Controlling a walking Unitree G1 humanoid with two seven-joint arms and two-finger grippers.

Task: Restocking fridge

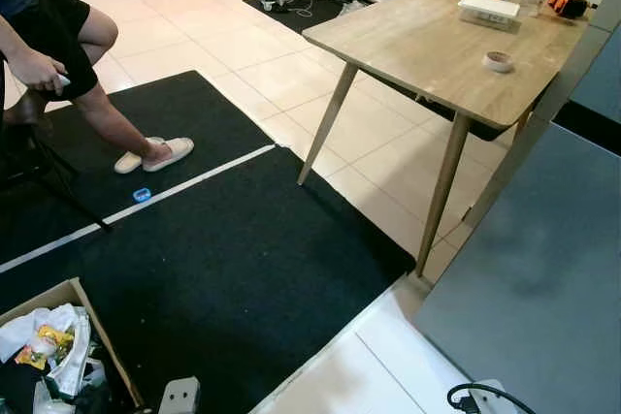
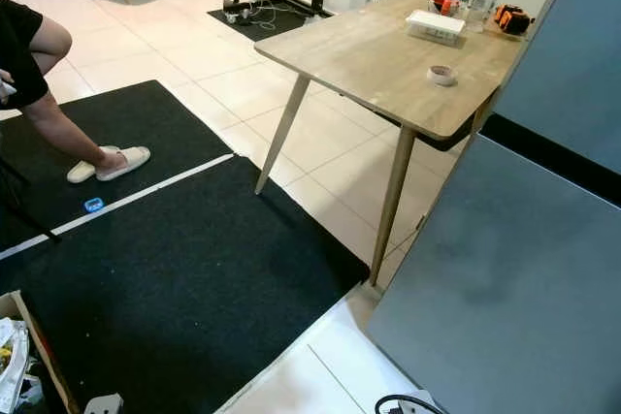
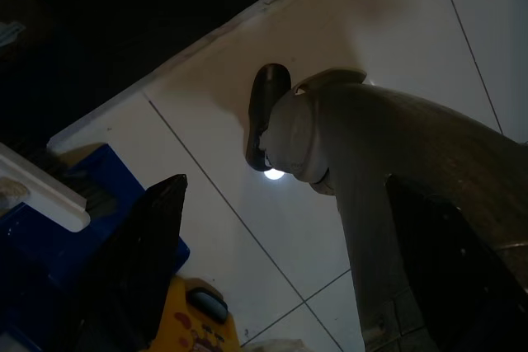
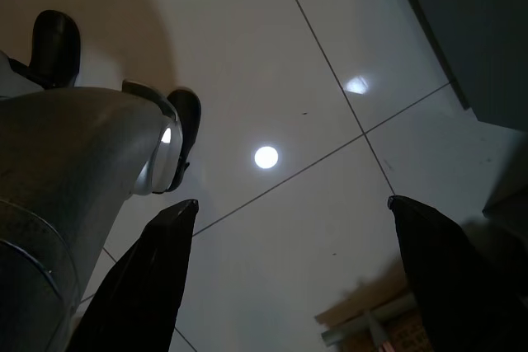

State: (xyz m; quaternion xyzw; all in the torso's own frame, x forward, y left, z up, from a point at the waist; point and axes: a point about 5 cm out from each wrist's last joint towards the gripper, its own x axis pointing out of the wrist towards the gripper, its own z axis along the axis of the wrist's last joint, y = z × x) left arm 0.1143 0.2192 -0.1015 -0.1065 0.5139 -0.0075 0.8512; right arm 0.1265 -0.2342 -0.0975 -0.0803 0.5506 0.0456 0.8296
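Note:
A cardboard box (image 1: 85, 309) with packets and white bags (image 1: 53, 344) sits on the black mat at my lower left. A tall grey-blue panel (image 1: 543, 278), seemingly the fridge's closed front or side, rises at my right. Both arms hang down by my legs. In the left wrist view my left gripper (image 3: 289, 286) is open over white floor tiles, near a blue crate (image 3: 49, 245) and a yellow packet (image 3: 194, 331). In the right wrist view my right gripper (image 4: 289, 286) is open over bare tiles, holding nothing.
A wooden table (image 1: 427, 46) with slanted legs stands ahead, carrying a white tray (image 1: 488, 10), a tape roll (image 1: 499, 61), bottles and an orange tool. A person (image 1: 68, 55) sits at the far left, foot on the black mat (image 1: 223, 259). A black cable (image 1: 480, 397) lies by my feet.

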